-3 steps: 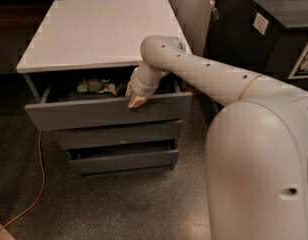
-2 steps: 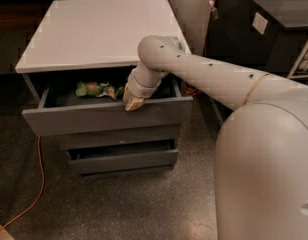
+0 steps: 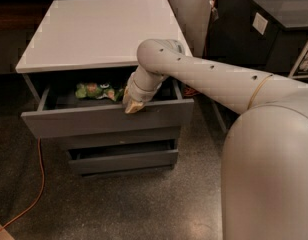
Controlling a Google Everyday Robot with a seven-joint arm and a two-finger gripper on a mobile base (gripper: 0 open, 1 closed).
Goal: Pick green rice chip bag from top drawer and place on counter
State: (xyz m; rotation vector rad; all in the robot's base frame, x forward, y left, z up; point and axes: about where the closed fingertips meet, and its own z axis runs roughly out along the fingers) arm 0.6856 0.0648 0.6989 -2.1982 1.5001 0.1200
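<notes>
The top drawer (image 3: 104,121) of the grey cabinet stands pulled open. The green rice chip bag (image 3: 96,91) lies inside it, left of centre, with its orange-tan picture showing. My gripper (image 3: 132,105) hangs over the drawer's front edge, just right of the bag, its tan fingertips pointing down at the drawer rim. It holds the drawer's front edge. The white counter (image 3: 99,31) tops the cabinet above the drawer.
Two shallower grey drawers (image 3: 121,159) sit below the top one. A dark black cabinet (image 3: 266,29) with a round hole stands at the right. An orange cable (image 3: 38,184) runs along the speckled floor at the left. My arm (image 3: 219,81) crosses from the right.
My gripper and arm have pulled the drawer further open. The bag and drawer have moved outward together.
</notes>
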